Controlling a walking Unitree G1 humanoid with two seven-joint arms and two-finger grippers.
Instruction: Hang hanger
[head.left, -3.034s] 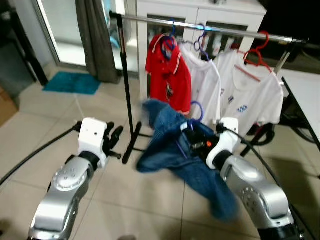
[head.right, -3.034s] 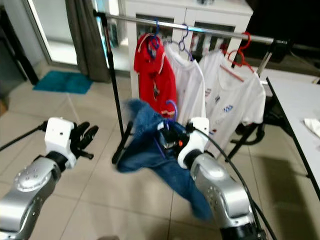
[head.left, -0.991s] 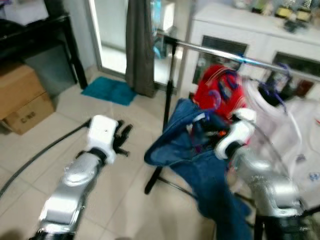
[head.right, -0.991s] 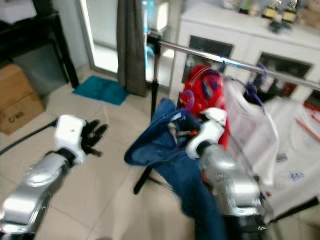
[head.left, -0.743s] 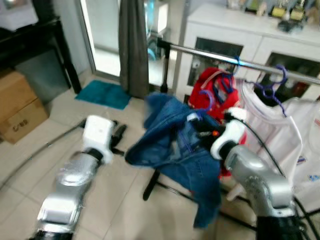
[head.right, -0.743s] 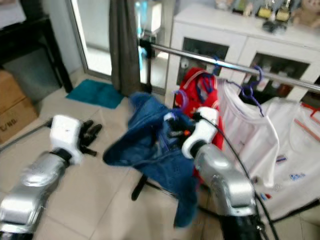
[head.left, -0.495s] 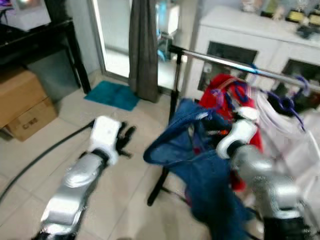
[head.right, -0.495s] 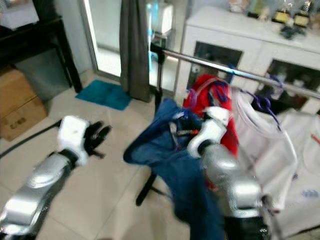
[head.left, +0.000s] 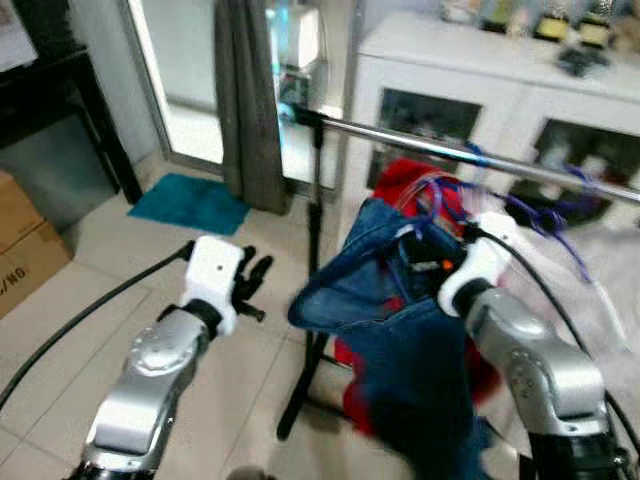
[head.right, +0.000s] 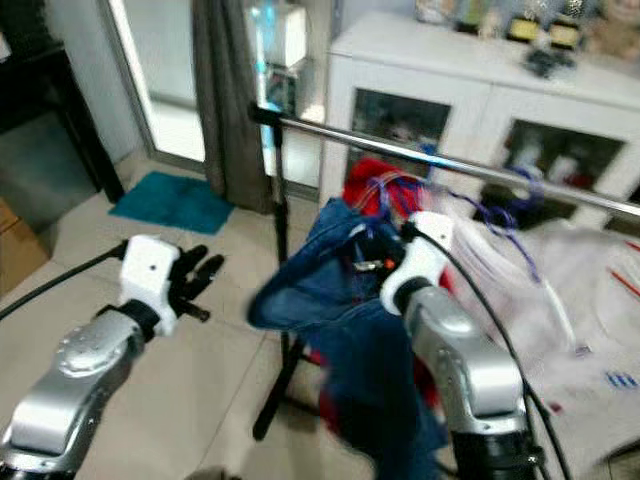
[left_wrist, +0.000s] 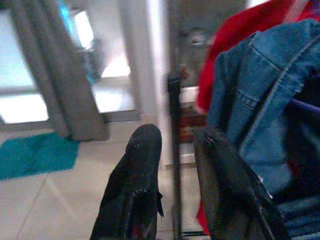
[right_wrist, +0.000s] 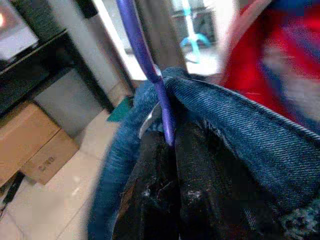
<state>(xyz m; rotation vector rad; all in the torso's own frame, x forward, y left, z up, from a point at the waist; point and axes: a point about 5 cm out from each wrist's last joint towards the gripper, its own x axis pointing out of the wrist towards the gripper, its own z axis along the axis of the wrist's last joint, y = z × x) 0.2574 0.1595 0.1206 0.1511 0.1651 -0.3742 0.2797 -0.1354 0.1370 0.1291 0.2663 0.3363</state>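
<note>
Right now, from the head views, the right gripper (head.left: 432, 262) is raised just under the metal rail (head.left: 440, 150), buried in the folds of a blue denim jacket (head.left: 400, 330). That jacket hangs off a purple hanger (head.left: 432, 200) whose hook rises just above the claw, close below the rail; whether the hook touches the rail is too blurred to tell. Behind the claw hangs a red shirt (head.left: 405, 185), and further along the rail to its right are white shirts (head.right: 560, 290) on more hangers. A white cabinet (head.right: 480, 110) stands behind the rack. Well apart to the left, the left gripper (head.left: 255, 280) is held low over the tiled floor (head.left: 60, 330), near the rack's black upright pole (head.left: 316, 250), holding nothing.

Looking along the left wrist, its two black fingers (left_wrist: 135, 190) stand apart with a clear gap; beyond them are the pole, the denim, a grey curtain (left_wrist: 55, 75) and a teal mat (left_wrist: 35, 155).

Looking along the right wrist, its black fingers (right_wrist: 195, 175) are pressed together on the purple hanger's stem, denim draped all around them, and a cardboard box (right_wrist: 35, 145) on the floor beyond.
</note>
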